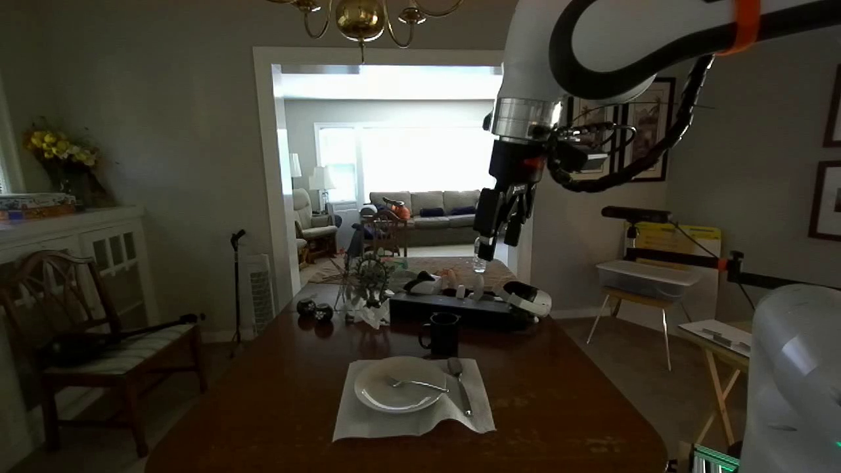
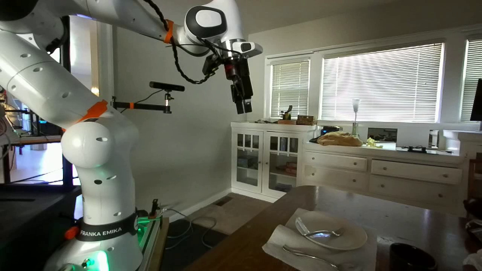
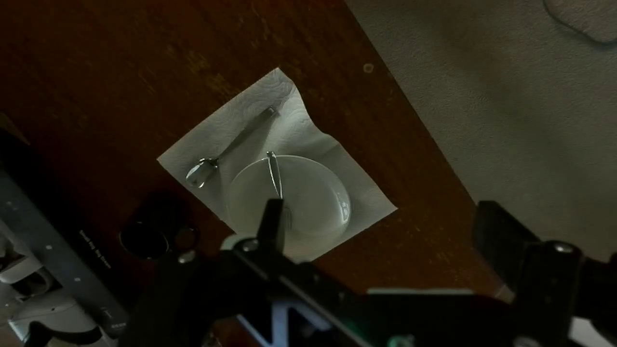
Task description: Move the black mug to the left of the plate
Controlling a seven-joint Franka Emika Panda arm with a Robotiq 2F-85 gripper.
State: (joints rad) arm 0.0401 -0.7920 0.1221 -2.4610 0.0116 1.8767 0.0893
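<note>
The black mug stands upright on the table just behind the plate, with its handle to the left in that exterior view. It also shows at the bottom of an exterior view and at the left of the wrist view. The white plate lies on a white napkin with a fork on it; a spoon lies beside it. The plate shows in the wrist view too, partly covered by a finger. My gripper is open and empty, high above the table, apart from mug and plate.
A long flat black box with white devices on and beside it stands behind the mug. A plant in a glass and dark round objects stand back left. The table edge crosses the wrist view.
</note>
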